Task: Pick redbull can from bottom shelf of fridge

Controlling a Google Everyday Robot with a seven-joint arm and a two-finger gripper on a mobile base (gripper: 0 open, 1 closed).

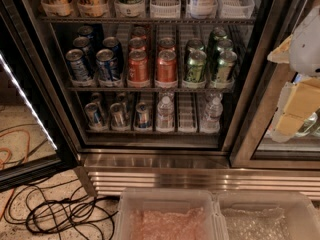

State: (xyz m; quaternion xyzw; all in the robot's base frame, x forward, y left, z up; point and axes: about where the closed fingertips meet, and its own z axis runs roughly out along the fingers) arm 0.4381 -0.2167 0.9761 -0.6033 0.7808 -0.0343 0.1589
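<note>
The fridge (165, 176) stands open in front of me. Its bottom shelf (150, 130) holds three lanes of slim blue-and-silver cans on the left, the redbull can (142, 115) at the front of the third lane. Clear water bottles (165, 113) stand to the right of it. My gripper (296, 106), white with yellowish parts, hangs at the right edge of the view. It is outside the fridge, in front of the neighbouring glass door, far to the right of the cans and slightly above them, holding nothing that I can see.
The shelf above carries dark-blue cans (106, 64), orange cans (166, 66) and green cans (196, 66). The open door with its white light strip (27, 101) is at the left. Two clear plastic bins (167, 196) sit below. Black and orange cables (55, 214) lie on the floor.
</note>
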